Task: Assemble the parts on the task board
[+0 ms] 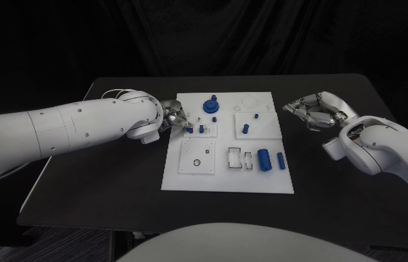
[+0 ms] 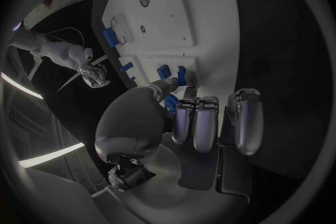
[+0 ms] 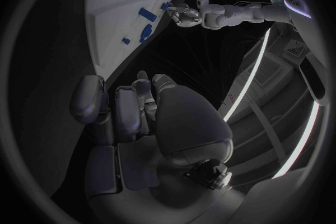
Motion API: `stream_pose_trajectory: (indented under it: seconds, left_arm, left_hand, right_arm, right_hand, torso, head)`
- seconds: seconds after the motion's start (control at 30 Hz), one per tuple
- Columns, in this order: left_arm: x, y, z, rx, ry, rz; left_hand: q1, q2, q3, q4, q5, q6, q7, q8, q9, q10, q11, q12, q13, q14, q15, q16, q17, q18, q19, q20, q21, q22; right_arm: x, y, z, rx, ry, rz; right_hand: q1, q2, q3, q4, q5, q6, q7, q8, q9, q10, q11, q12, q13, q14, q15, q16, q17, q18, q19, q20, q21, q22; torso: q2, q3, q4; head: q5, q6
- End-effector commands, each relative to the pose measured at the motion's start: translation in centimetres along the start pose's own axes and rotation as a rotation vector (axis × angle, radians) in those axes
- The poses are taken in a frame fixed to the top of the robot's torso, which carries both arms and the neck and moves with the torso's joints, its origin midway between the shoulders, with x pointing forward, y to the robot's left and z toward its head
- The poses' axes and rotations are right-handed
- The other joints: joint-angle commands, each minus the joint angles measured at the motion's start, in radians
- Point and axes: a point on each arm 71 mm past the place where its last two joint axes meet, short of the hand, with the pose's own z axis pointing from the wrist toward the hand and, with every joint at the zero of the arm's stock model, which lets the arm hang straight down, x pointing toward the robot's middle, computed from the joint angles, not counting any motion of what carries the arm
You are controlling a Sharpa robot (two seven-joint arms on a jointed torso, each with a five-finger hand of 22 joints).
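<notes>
My left hand point(image 1: 173, 118) is at the left edge of the flat white board point(image 1: 194, 179), thumb and finger pinching a small blue peg point(image 1: 188, 130) over a small oblong plate. A second peg point(image 1: 201, 129) stands just beyond my fingertips. The round blue knob point(image 1: 211, 105) is farther out. My right hand point(image 1: 311, 111) is off the board's right edge, metal fingers curled in, holding nothing.
</notes>
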Motion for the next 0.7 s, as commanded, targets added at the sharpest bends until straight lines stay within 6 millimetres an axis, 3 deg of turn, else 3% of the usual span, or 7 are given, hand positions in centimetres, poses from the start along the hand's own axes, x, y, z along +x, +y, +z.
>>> stream_pose_trajectory:
  seconds: [0.03, 0.4, 0.53, 0.7]
  left_arm:
    - [0.3, -0.09, 0.12, 0.014, 0.004, 0.002]
    - [0.82, 0.14, 0.17, 0.0, 0.034, 0.009]
    - [0.94, 0.19, 0.15, -0.001, 0.043, 0.012]
    - [1.06, 0.23, 0.11, 0.002, 0.05, 0.014]
  left_hand:
    - [0.0, 0.013, 0.002, 0.007, -0.006, -0.001, -0.005, -0.006, -0.001, 0.108, -0.004, 0.004, 0.263, 0.104, -0.005, 0.007, 0.263, 0.02, -0.01, 0.0, -0.005, 0.129]
    - [-0.007, 0.004, -0.015, 0.012, -0.023, -0.003, -0.005, -0.009, -0.004, 0.108, -0.003, 0.004, 0.263, 0.104, -0.004, 0.007, 0.263, 0.023, -0.018, 0.001, -0.015, 0.121]
    - [-0.008, 0.006, -0.033, 0.015, -0.065, -0.005, -0.005, -0.014, -0.009, 0.108, -0.002, 0.004, 0.263, 0.104, -0.003, 0.007, 0.263, 0.024, -0.02, 0.002, -0.019, 0.119]
    - [-0.038, 0.006, -0.102, 0.055, -0.152, 0.002, -0.001, -0.021, -0.019, 0.108, 0.002, 0.004, 0.263, 0.104, 0.001, 0.007, 0.263, 0.023, -0.019, 0.005, -0.022, 0.12]
  right_arm:
    - [0.19, -0.15, -0.08, 0.015, 0.011, 0.001]
    - [0.18, -0.23, -0.11, 0.022, 0.016, 0.002]
    - [0.17, -0.27, -0.12, 0.024, 0.018, 0.003]
    - [0.19, -0.29, -0.11, 0.027, 0.02, 0.003]
  right_hand:
    - [0.003, -0.002, 0.005, 0.002, 0.004, 0.008, 0.002, -0.004, -0.001, -0.004, 0.002, -0.005, -0.001, 0.0, -0.001, -0.003, -0.001, -0.005, -0.001, -0.002, -0.004, 0.103]
    - [0.005, -0.002, 0.006, 0.001, 0.005, 0.008, 0.002, -0.004, -0.001, -0.003, 0.001, -0.004, -0.001, -0.001, -0.001, -0.004, -0.004, -0.004, -0.002, -0.002, -0.006, 0.103]
    - [0.005, -0.002, 0.007, 0.001, 0.005, 0.009, 0.002, -0.004, -0.001, -0.004, 0.001, -0.004, -0.001, -0.001, -0.001, -0.004, -0.004, -0.004, -0.002, -0.002, -0.007, 0.102]
    - [0.007, -0.003, 0.008, 0.0, 0.007, 0.009, 0.001, -0.004, 0.0, -0.005, 0.001, -0.005, -0.003, -0.001, -0.002, -0.004, -0.004, -0.004, -0.003, -0.002, -0.008, 0.102]
  torso:
    - [0.0, 0.0002, 0.0]
    - [0.0, 0.0001, -0.0002]
    - [0.0, 0.0, -0.0001]
    - [0.0, 0.0, 0.0002]
  head:
    - [-0.001, 0.0]
    - [0.001, 0.0]
    - [0.002, 0.0]
    - [0.001, 0.0]
